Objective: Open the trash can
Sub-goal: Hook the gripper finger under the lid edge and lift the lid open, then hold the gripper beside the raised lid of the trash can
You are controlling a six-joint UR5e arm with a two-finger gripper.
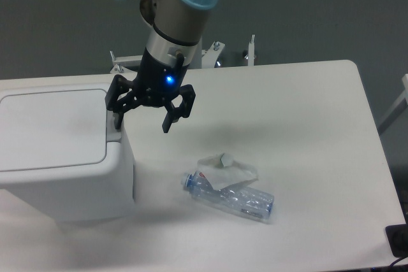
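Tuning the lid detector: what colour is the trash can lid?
White, same as the trash can body; lid shows flat and shut in the fixed camera view.

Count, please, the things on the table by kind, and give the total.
Trash can: 1
Crushed clear plastic bottle: 1
Crumpled plastic wrapper: 1
Total: 3

Boxy white trash can [64, 176] sits upright, lid shut.
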